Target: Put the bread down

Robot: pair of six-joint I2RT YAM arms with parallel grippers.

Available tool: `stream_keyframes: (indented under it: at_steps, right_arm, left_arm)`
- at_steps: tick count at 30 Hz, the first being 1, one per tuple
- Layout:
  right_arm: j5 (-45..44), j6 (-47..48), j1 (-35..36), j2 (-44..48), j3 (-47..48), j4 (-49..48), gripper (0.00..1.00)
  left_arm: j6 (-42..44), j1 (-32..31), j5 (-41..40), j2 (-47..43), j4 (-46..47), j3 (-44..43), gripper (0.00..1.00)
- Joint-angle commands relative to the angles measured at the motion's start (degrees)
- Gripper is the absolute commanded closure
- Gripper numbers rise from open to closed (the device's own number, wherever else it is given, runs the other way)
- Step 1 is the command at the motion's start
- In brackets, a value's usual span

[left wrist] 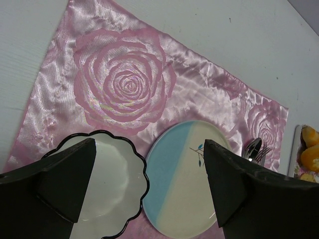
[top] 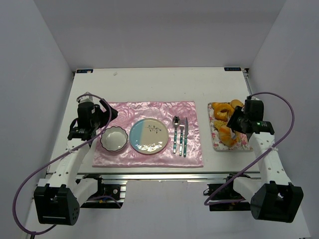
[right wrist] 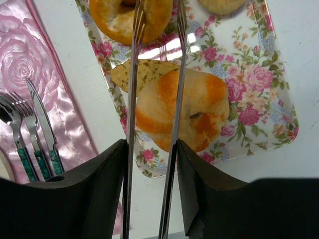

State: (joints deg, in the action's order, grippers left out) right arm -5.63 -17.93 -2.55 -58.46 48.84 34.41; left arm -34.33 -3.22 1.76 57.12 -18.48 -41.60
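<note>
The bread (top: 221, 108), a golden-orange ring, lies at the far left of the floral tray (top: 242, 145). In the right wrist view it sits at the top edge (right wrist: 114, 20). My right gripper (top: 239, 122) (right wrist: 152, 149) is shut on metal tongs (right wrist: 130, 99). The two tong arms reach out over the tray, one across the bread and one by its right edge. Their tips run off the top of the view, so whether they grip the bread is unclear. My left gripper (top: 87, 125) (left wrist: 149, 169) is open and empty above the bowl and plate.
A blue-and-cream plate (top: 148, 147) (left wrist: 174, 164), a scalloped white bowl (top: 113, 138) (left wrist: 107, 184) and cutlery (top: 180, 134) (right wrist: 35, 144) lie on a pink rose placemat (top: 149, 112). An orange croissant-like piece (right wrist: 199, 99) and a flat tan piece (right wrist: 147, 72) lie under the tongs on the tray (right wrist: 259, 99).
</note>
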Motion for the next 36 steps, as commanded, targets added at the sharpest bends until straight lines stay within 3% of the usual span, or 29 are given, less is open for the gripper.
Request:
stream_keyframes:
  at_steps: [1, 20, 27, 36]
  right_arm:
    - [0.3, 1.1, 0.0, -1.2, -0.2, -6.3, 0.51]
    - [1.5, 0.7, 0.0, 4.4, -3.6, -9.7, 0.87]
    - [-0.3, -0.2, 0.0, 8.5, -0.4, -5.3, 0.91]
    - [9.3, 1.7, 0.0, 12.3, 1.9, -2.7, 0.93]
  left_arm:
    - [0.5, -0.2, -0.9, 0.0, 1.1, -0.1, 0.02]
    - [0.8, -0.3, -0.5, 0.2, 1.3, 0.1, 0.02]
    - [0.6, -0.3, -0.4, -0.6, 1.0, 0.1, 0.02]
    - [0.3, -0.3, -0.4, -1.4, 0.5, 0.2, 0.02]
